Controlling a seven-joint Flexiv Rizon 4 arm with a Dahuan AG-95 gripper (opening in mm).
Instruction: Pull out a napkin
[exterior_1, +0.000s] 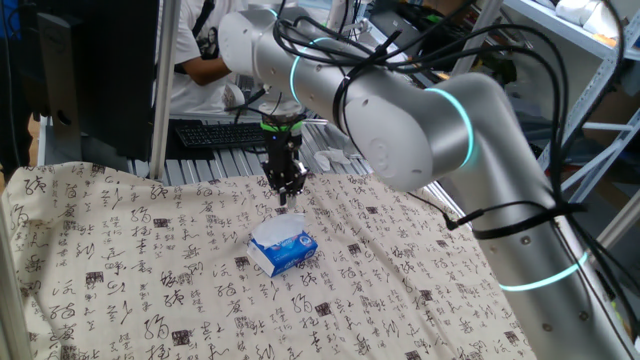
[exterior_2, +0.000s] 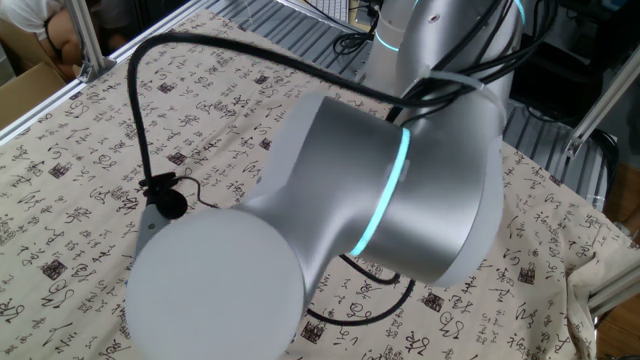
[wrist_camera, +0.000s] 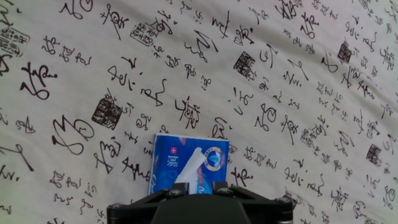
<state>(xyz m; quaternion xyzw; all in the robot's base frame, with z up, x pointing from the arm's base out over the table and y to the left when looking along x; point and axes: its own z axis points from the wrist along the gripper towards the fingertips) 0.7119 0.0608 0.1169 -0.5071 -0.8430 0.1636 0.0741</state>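
While the fingers (exterior_1: 284, 197) hover above the napkin pack (exterior_1: 283, 247), grip unreadable; patterned cloth (exterior_1: 120, 280) lies open all around.

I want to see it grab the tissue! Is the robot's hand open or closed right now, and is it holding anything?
Hand: above the napkin pack, holding nothing; open or closed cannot be told.

Silver-grey arm (exterior_1: 420, 120), cyan light rings, black cables.
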